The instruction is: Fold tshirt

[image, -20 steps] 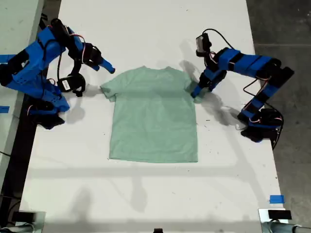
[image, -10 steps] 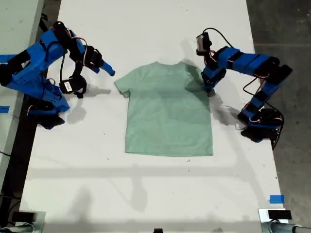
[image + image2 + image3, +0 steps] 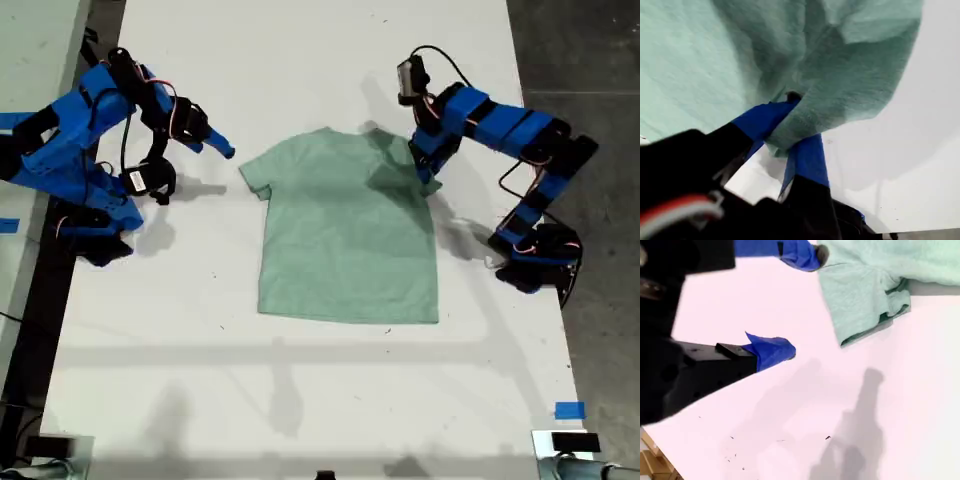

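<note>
In the exterior view the plain pale mint-green cloth tshirt (image 3: 345, 235) lies flat on the white bench (image 3: 300, 400), its sleeve on the exterior view's right lifted by my first hand (image 3: 428, 172), while my second hand (image 3: 222, 148) hangs just short of the other sleeve. The first wrist view shows my first hand (image 3: 790, 127) clamped on a bunched fold of the tshirt (image 3: 705, 60), apparently the sleeve hem. In the second wrist view my second hand (image 3: 795, 302) stands apart with nothing between its blue tips, the tshirt (image 3: 875, 285) sleeve just beyond them.

Matt, finely flecked mint cloth tshirt (image 3: 348, 235), smooth matt white table (image 3: 300, 400), blue plastic arms (image 3: 500, 125)
</note>
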Robot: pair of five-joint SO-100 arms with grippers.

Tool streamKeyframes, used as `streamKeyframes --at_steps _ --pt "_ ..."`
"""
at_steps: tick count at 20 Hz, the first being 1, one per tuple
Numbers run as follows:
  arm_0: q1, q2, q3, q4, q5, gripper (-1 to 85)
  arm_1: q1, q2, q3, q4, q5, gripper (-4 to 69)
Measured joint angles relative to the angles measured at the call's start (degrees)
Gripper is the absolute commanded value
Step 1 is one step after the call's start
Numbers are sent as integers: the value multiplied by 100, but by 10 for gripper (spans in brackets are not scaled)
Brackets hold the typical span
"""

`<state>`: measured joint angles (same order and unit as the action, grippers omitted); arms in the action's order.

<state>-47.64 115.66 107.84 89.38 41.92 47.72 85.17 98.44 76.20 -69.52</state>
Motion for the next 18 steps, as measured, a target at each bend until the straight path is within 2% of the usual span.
streamKeyframes --at_steps 4,7,11,12,13,14,18 --pt "0 0 9 -53 0 249 -861 -158 -1538 668 527 -7" --pt "0 0 35 -53 -35 249 -1424 -1107 -3085 1072 844 -7" --pt "0 0 35 -88 -97 249 -1846 -2769 -4843 1239 1037 -8" --pt "0 0 35 -88 -105 249 -1854 -3041 -4904 1239 1037 42" --pt "0 18 62 -88 -105 249 -1846 -3243 -4922 1239 1046 275" --pt "0 35 88 -88 -123 250 -1811 -3366 -4931 1239 1046 373" --pt "0 62 105 -132 -141 251 -1811 -3419 -4931 1248 1046 306"
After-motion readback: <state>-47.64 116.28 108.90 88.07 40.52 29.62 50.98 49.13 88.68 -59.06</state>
